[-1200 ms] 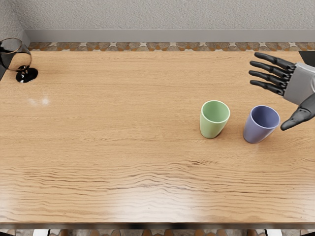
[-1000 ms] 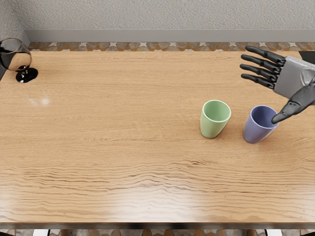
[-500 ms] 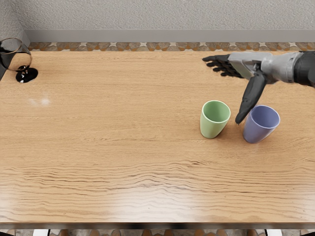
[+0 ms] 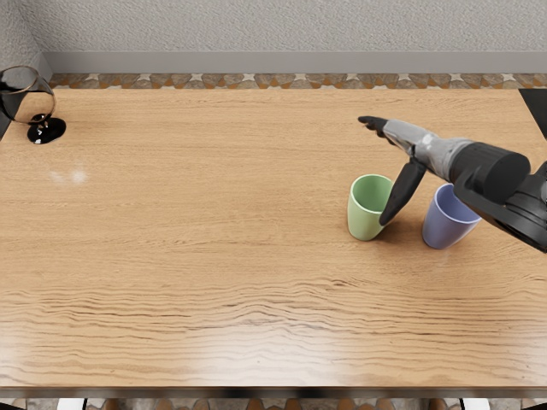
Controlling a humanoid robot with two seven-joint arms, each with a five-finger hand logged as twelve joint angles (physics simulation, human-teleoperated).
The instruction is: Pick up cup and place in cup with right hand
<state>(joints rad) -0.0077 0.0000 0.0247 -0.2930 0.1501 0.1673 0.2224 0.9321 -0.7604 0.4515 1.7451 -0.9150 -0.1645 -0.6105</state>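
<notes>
Head view: a dark-footed glass [image 4: 46,130] stands on the table [image 4: 214,222], well to the left of the green cup [image 4: 362,218] and farther back. The green cup itself stands upright. Starting just behind it, the fingers [image 4: 373,123] of the right robot hand [image 4: 414,143] reach out leftward, seen nearly edge-on and overlapping. The thumb [image 4: 403,191] hangs away from them, slanting down and left across the green cup's right rim and side; whether it touches cannot be told. The robot hand is wide open and has hold of nothing. To the right of the green cup, near it, stands the blue cup [image 4: 444,224], partly covered by the right arm [image 4: 504,190], which slopes up and left from the right edge.

Half a second earlier, the thumb pointed down between the cups and the forearm ran nearly level; now the thumb overlaps the green cup and the forearm slopes. Both cups have stayed put.
</notes>
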